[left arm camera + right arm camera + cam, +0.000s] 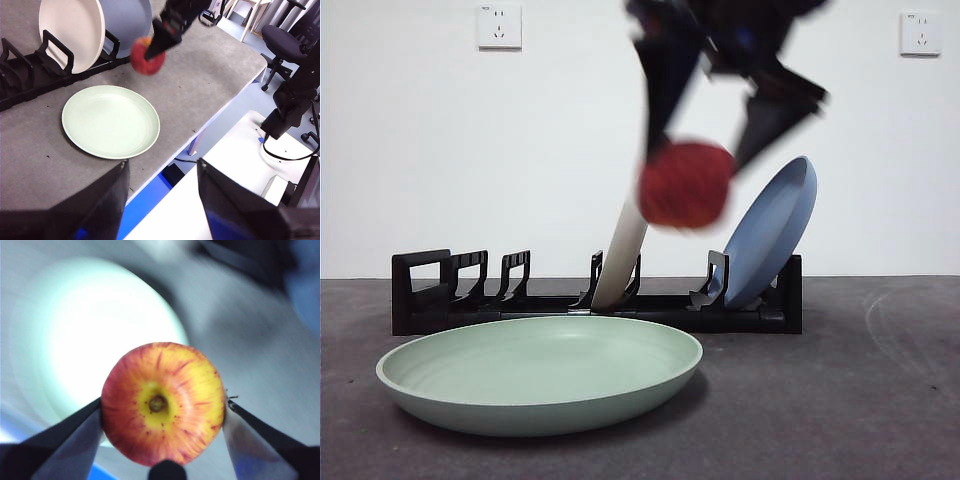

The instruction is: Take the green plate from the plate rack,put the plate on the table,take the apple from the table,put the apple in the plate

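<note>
The dark grey table (880, 400) carries the green plate (540, 385), lying flat near its front edge. Just behind the plate stands the black plate rack (430, 300), directly on the table.

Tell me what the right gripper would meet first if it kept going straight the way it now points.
Probably the green plate, near its edge. The right gripper, shut on the apple, points down at the plate's rim and the table beside it; motion blur makes the exact spot uncertain.

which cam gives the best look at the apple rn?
Right wrist view: the apple is large in the frame, sharp, clamped between the right gripper jaws. Front view shows it blurred red in mid-air; left wrist view shows it small, above the table.
</note>
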Robot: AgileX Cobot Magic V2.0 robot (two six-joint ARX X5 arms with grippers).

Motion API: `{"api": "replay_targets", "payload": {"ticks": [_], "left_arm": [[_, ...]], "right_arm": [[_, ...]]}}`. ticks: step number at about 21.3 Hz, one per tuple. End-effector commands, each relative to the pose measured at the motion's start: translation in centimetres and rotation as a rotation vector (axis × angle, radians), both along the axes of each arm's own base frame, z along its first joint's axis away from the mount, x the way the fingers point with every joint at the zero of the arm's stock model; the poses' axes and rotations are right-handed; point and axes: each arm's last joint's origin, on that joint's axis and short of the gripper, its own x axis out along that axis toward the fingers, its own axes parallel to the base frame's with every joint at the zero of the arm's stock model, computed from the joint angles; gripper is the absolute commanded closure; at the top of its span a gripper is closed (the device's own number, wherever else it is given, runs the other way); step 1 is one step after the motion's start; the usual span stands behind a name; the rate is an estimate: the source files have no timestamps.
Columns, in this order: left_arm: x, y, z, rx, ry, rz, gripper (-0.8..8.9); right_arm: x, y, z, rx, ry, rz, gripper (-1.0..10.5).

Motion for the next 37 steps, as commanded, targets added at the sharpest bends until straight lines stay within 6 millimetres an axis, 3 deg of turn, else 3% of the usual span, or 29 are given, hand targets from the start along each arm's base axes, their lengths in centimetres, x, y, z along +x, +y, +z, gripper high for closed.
{"api": "replay_targets", "payload": {"ticks": [1, 3, 6, 13, 24, 34, 37], "left_arm": [[0.0, 0.1, -0.1, -0.009, 0.008, 0.007, 5.85], [0.0, 0.1, -0.1, -0.009, 0.010, 0.009, 5.85], [0.0, 0.1, -0.1, -0.013, 0.014, 0.011, 5.85], [0.0, 0.1, -0.1, -0.018, 0.021, 0.015, 5.85], [0.0, 0.1, -0.1, -0.018, 0.016, 0.034, 5.85], [0.1, 0.1, -0.1, -0.017, 0.014, 0.037, 5.85], [0.1, 0.1, -0.1, -0.017, 0.014, 0.038, 5.85]], "right_arm": [[-0.9, 1.8, 2.3, 0.060, -0.062, 0.077, 9.6], [-2.0, 3.6, 3.7, 0.105, -0.116, 0.140, 9.6], [-3.4, 6.3, 3.8, 0.130, -0.186, 0.198, 9.6], [-2.9, 9.7, -1.5, -0.013, -0.101, 0.231, 9.6], [-1.3, 11.5, -9.1, -0.240, 0.006, 0.266, 9.6], [-1.1, 11.6, -9.6, -0.248, 0.015, 0.266, 9.3], [-1.1, 11.6, -9.6, -0.248, 0.015, 0.266, 7.4]]}}
